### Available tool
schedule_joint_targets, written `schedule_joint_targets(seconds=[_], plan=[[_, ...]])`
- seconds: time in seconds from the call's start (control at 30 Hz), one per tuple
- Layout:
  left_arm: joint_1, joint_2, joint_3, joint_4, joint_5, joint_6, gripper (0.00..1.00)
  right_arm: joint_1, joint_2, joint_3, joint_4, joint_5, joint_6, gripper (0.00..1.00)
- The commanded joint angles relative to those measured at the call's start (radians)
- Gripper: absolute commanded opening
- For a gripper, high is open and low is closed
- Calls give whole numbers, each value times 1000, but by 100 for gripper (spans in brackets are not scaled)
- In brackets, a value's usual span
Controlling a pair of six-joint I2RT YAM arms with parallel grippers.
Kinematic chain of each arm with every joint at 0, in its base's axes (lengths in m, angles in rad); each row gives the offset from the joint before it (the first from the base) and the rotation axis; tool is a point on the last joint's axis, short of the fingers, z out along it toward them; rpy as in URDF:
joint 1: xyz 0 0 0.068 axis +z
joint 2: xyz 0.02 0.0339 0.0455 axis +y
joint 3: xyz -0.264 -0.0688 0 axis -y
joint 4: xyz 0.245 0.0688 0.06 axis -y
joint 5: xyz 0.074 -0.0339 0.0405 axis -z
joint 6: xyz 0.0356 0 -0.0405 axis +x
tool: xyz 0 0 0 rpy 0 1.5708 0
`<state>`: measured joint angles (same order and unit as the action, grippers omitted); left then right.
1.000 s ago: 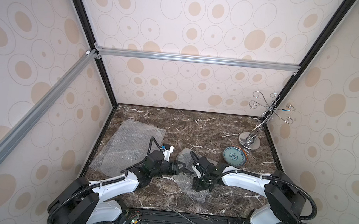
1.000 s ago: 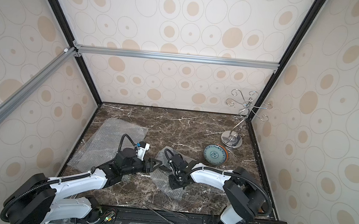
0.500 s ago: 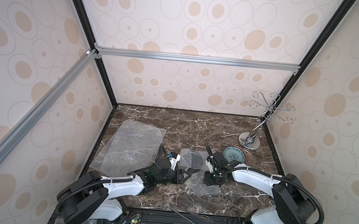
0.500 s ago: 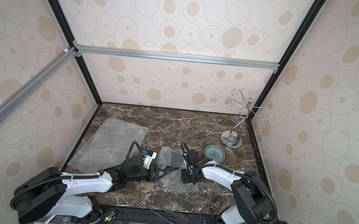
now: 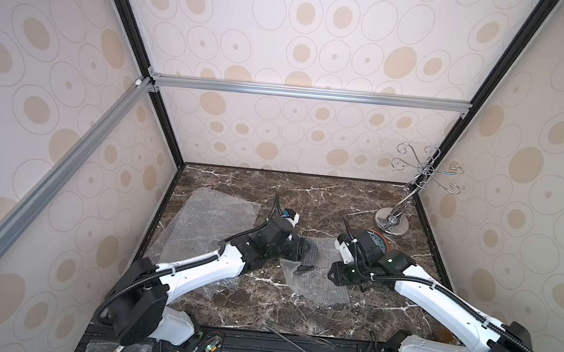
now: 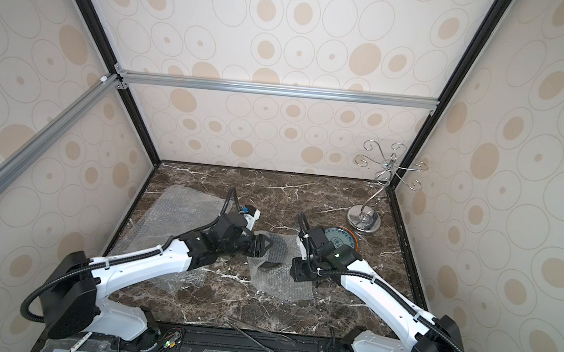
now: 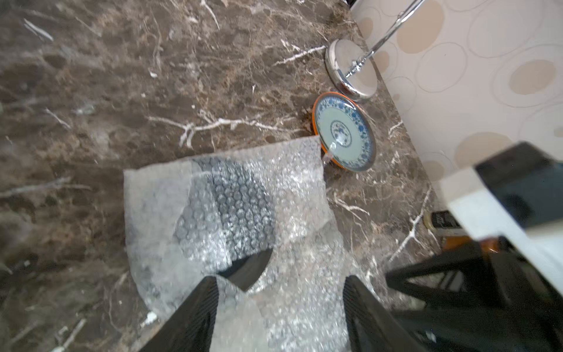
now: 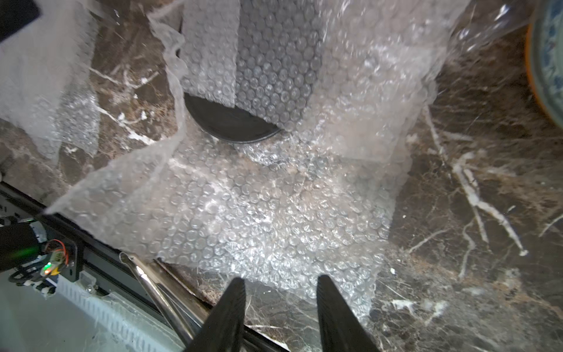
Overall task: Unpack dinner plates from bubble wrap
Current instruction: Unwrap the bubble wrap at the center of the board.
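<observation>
The black dinner plate (image 8: pixel 231 125) lies half under a folded flap of bubble wrap (image 8: pixel 259 198) in mid-table; only its near edge shows (image 5: pixel 305 267) (image 7: pixel 249 271). My left gripper (image 7: pixel 280 292) hovers low over this wrap (image 7: pixel 231 207) with its jaws part open and holds nothing; in both top views it (image 5: pixel 299 252) (image 6: pixel 265 247) sits at the wrap's left edge. My right gripper (image 8: pixel 281 279) is open just off the wrap's right side (image 5: pixel 330 279). A pale blue-patterned plate sits on the orange plate (image 5: pixel 378 244) (image 7: pixel 344 131), partly hidden by my right wrist.
A flat bubble wrap sheet (image 5: pixel 212 223) lies at the left, another under my left arm (image 5: pixel 224 284). The wire stand's silver base (image 5: pixel 392 222) stands at the back right by the wall. Metal tongs (image 5: pixel 293 336) rest on the front edge.
The left jaws have opened wider and moved toward the back. The right gripper drew back to the right. The wrap's near flap now lies spread out and the black plate's edge shows.
</observation>
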<state>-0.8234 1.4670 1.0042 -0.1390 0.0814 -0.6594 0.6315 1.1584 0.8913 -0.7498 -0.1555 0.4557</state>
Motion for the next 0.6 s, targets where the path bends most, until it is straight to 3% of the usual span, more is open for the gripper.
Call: schedule_joint_targets(seconds=[0.0, 0.13, 0.17, 0.2, 0.23, 0.33, 0.57], plan=[[13, 136, 142, -254, -85, 101, 68, -40, -27, 7, -62, -51, 14, 46], [15, 314, 323, -403, -135, 121, 68, -107, -74, -32, -44, -140, 33, 55], [15, 345, 351, -424, -146, 118, 68, -125, -90, -45, -46, -156, 41, 62], [15, 363, 370, -437, -157, 114, 68, -141, -105, -52, -52, -167, 42, 76], [15, 383, 393, -457, -174, 108, 68, -161, -124, -65, -56, -181, 39, 81], [15, 425, 450, -507, -222, 101, 68, -234, -187, -120, -34, -264, 29, 82], [15, 505, 537, -585, -254, 82, 70, -317, -248, -195, -41, -301, 18, 84]])
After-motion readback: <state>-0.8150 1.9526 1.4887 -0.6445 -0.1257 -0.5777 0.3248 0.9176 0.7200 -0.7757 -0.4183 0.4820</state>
